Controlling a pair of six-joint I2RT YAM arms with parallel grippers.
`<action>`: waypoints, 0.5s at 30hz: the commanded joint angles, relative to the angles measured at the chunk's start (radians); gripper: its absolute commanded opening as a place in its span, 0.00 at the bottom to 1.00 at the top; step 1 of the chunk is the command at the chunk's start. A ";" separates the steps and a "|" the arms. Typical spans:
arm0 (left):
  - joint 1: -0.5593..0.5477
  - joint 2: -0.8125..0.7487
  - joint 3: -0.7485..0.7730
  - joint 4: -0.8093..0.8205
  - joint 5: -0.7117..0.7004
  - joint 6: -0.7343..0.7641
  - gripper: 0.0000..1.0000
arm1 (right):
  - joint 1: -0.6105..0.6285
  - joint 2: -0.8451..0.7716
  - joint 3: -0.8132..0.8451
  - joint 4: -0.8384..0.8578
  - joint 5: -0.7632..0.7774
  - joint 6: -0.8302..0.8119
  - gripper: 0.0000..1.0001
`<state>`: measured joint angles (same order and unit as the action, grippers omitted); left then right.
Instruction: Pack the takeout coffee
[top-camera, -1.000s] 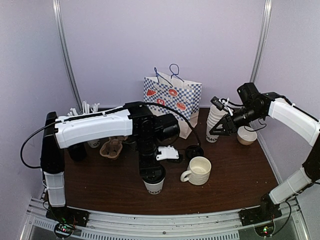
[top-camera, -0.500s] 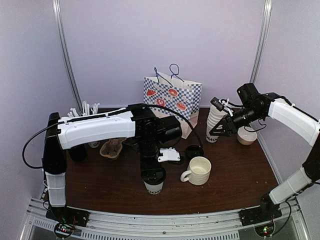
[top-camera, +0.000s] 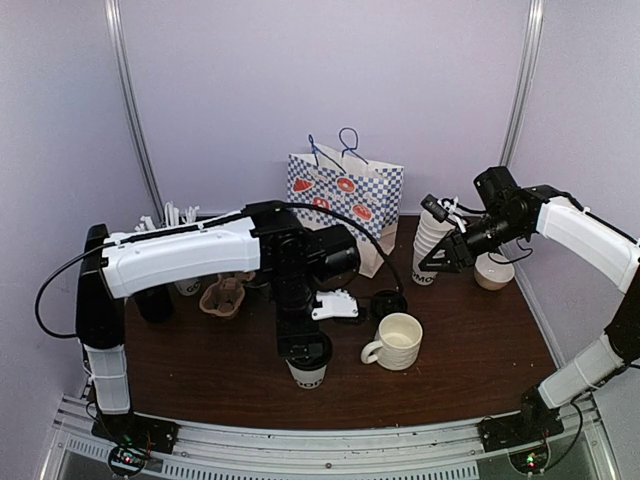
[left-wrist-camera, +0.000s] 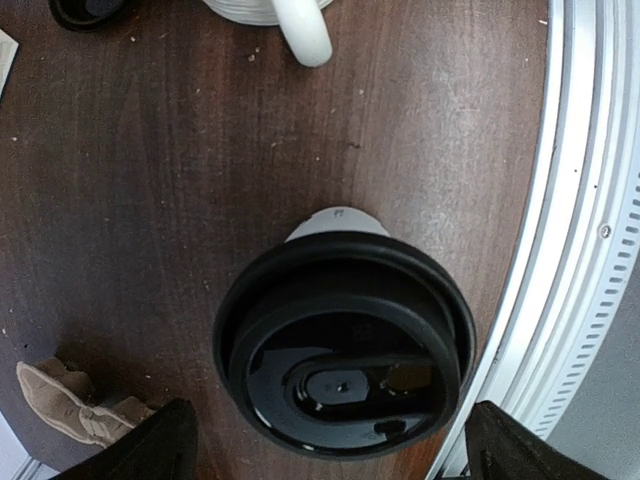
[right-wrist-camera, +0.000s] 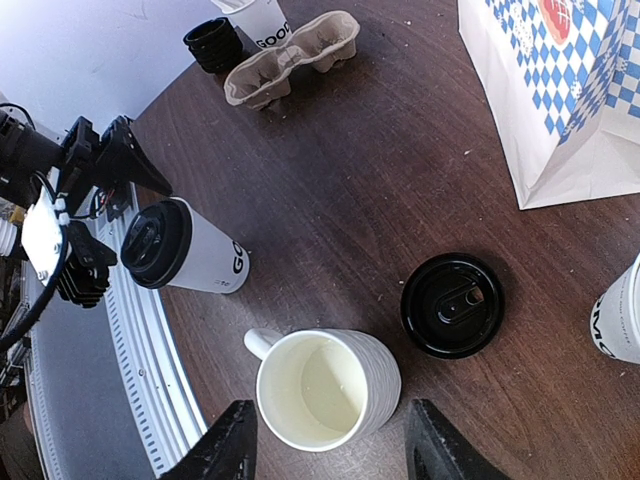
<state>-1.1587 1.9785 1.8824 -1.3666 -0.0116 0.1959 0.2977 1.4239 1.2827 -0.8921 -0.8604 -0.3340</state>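
Note:
One takeout coffee (top-camera: 309, 375), a white paper cup with black lettering and a black lid, stands near the table's front edge. In the left wrist view its lid (left-wrist-camera: 345, 345) fills the middle. My left gripper (left-wrist-camera: 330, 445) hangs just above it, open wide, with a finger on either side and clear of the lid. The right wrist view shows the same cup (right-wrist-camera: 195, 250) at the left. My right gripper (top-camera: 440, 258) hovers open and empty at the back right, beside a stack of lidless cups (top-camera: 430, 238).
A white mug (top-camera: 397, 342) stands right of the lidded cup, with a loose black lid (top-camera: 388, 302) behind it. A checked paper bag (top-camera: 345, 195) stands at the back, a cardboard cup carrier (top-camera: 224, 297) to the left. The metal table edge (left-wrist-camera: 580, 250) runs close by the cup.
My left gripper's jaws have spread wider over the lidded cup, which stays standing in place. The right arm has not moved.

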 joint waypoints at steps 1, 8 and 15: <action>-0.005 -0.077 -0.017 -0.019 -0.053 -0.015 0.98 | 0.007 -0.020 0.000 0.002 -0.019 -0.007 0.54; 0.017 -0.289 -0.148 0.139 -0.081 -0.091 0.98 | 0.071 -0.032 0.014 -0.035 -0.001 -0.102 0.54; 0.147 -0.471 -0.415 0.458 -0.078 -0.433 0.97 | 0.397 0.053 0.127 -0.114 0.221 -0.251 0.54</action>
<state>-1.0737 1.5524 1.5761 -1.1316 -0.0685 0.0048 0.5499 1.4342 1.3415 -0.9623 -0.7757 -0.4889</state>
